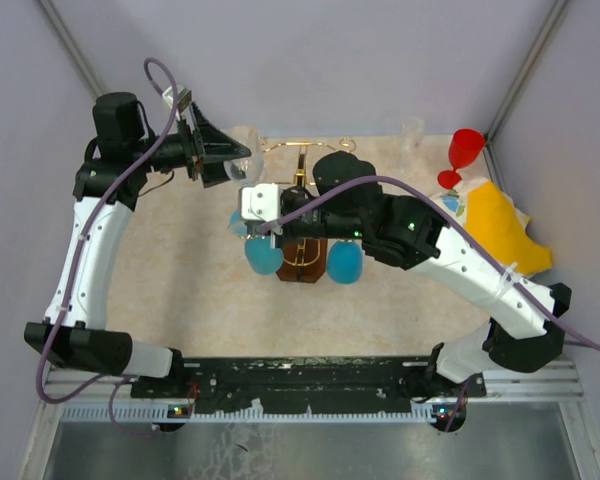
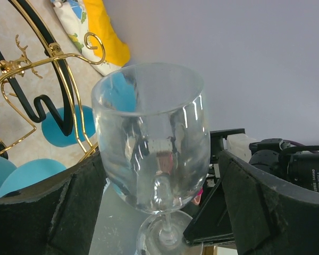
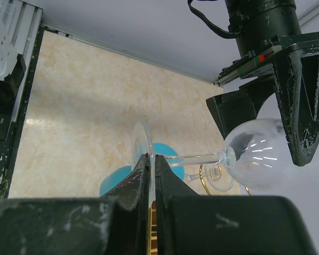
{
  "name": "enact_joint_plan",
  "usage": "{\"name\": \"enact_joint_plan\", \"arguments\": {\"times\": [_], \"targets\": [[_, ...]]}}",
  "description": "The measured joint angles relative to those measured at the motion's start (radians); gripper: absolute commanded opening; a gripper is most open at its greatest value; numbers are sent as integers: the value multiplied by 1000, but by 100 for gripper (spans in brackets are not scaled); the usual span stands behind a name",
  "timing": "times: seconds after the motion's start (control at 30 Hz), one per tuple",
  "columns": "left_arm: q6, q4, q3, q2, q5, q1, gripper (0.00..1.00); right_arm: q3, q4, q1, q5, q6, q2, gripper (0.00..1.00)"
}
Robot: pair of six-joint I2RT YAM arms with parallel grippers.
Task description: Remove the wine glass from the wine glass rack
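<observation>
**Just left of the rack: glass pinched by its foot, bowl btwn open L jaws**

Top view: left of the wine glass rack [image 1: 298, 150], the wine glass [image 1: 245, 142] is held sideways. Its bowl is toward the left gripper [image 1: 225, 160] and its foot toward the right gripper [image 1: 250, 205]. Two blue glasses [image 1: 263, 255] hang low by the rack's dark base [image 1: 302, 268]. Can't tell from here if the stem is clear of the wire.

L wrist view: the bowl sits btwn the L fingers [image 2: 53, 212], w/ the jaws spread wide either side. A thin gap shows on one side, so not clamped. The rack's gold arms are close behind.

R wrist view: R jaws are clenched on the edge of the glass's round foot, w/ the stem running out level to the bowl. A gold curl [image 3: 217, 172] shows just under the stem; touching or apart, can't tell.

Risks, as I judge them:
- The R grip is a thin pinch on a slick glass edge, so the foot could slip or pivot if pulled before L takes hold.
- L closing hard on the thin bowl could crack it.
- If the arms move out of step, the stem takes the bending load.
- The stem snagging that curl could tip the rack & swing the blue glasses.
</observation>
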Motion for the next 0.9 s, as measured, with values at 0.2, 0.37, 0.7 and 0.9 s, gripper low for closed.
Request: {"name": "enact_joint_plan", "arguments": {"times": [0.2,0.37,0.7,0.9], "targets": [[-11,16,-16,-10,2,-3,80,0,4,0,-6,1,8,0],[-22,35,-40,-15,3,-3,68,0,13,1,-11,11,12,0],[-39,81,-74,-26,0,3,59,-2,51,7,32,31,8,80],[1,105,-79,-27,-20,65,54,-57,90,7,130,37,-63,99]]}}
